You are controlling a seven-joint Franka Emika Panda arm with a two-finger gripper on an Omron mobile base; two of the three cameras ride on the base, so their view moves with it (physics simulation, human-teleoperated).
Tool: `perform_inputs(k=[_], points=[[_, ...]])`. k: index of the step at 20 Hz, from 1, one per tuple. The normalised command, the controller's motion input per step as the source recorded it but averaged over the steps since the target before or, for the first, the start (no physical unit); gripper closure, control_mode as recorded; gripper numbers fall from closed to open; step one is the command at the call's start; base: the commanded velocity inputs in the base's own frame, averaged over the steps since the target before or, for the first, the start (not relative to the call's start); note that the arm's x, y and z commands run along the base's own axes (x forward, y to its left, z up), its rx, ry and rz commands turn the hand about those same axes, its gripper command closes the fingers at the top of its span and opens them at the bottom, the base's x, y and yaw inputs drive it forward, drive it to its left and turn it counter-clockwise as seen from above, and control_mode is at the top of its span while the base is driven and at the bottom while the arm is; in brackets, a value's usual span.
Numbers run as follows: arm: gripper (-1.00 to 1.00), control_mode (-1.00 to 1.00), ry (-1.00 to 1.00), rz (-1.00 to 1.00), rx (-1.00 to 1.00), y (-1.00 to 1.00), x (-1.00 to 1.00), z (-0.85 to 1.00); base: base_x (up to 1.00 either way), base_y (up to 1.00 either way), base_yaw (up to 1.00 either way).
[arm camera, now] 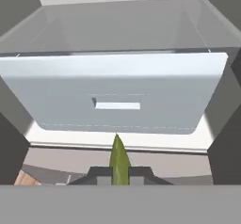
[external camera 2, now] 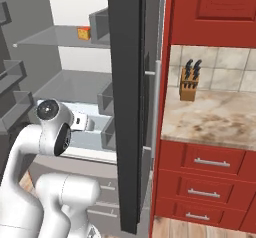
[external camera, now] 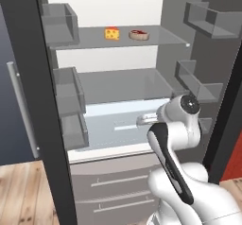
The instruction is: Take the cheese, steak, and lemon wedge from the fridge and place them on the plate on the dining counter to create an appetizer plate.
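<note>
Jaws (arm camera: 120,177) pinching the lemon (arm camera: 118,159), held in front of the fridge's (external camera: 118,84) pale drawer (arm camera: 117,96). Cheese (external camera: 112,33) and steak (external camera: 139,34) sit side by side on the top shelf (external camera: 156,37), untouched. Step looks like: lemon picked, carry-out phase. Next: back the arm clear of the doors, drive to the table, find the plate.
</note>
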Motion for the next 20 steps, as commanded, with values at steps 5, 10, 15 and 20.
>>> perform_inputs(k=[5,10,15,20], points=[[1.0,1.0,0.0,0.0,0.0,0.0,0.0,0.0,-0.97,-0.24,0.0],[1.0,1.0,0.0,0.0,0.0,0.0,0.0,0.0,-1.0,-0.38,-0.04],[1.0,1.0,0.0,0.0,0.0,0.0,0.0,0.0,-1.0,-0.47,-0.23],[1.0,1.0,0.0,0.0,0.0,0.0,0.0,0.0,-1.0,-0.55,-0.37]])
